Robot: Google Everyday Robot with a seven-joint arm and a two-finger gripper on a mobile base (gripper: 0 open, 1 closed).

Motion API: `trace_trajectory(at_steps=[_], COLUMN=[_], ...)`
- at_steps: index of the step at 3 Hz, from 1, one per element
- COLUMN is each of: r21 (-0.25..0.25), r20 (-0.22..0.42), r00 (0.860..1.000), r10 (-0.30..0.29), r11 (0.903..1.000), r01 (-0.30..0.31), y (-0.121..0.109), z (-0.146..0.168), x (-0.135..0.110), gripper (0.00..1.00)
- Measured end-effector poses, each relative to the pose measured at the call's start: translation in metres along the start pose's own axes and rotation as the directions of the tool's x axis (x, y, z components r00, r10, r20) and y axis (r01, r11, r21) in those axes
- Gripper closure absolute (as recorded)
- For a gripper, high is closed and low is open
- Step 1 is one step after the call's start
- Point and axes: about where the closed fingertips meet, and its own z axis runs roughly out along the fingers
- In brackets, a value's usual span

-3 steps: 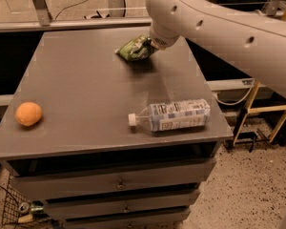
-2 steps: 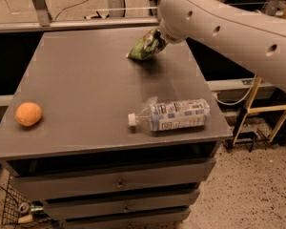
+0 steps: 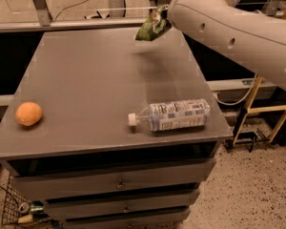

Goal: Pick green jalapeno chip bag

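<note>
The green jalapeno chip bag (image 3: 152, 26) hangs in the air above the far right part of the grey table (image 3: 95, 80), its shadow falling on the tabletop below. My gripper (image 3: 166, 18) is shut on the bag's right end; the fingers are mostly hidden behind the big white arm (image 3: 233, 30), which reaches in from the upper right.
A clear plastic bottle with a white cap (image 3: 171, 114) lies on its side near the table's front right edge. A round orange fruit (image 3: 28, 113) sits at the front left. Drawers run below the tabletop. A yellow frame (image 3: 262, 104) stands to the right.
The chip bag has left the tabletop: my gripper has lifted it up and slightly right, clear of the surface. The bottle and orange have not moved.
</note>
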Motion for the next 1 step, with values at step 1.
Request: trace_trajectory(at_steps=[1], r21=[0.037], r20=[0.043], r00=[0.999], r10=[0.006], r11=[0.9993], r01=[-0.008], y=[-0.0123], z=[-0.0034], x=[-0.0087], gripper=[1.00])
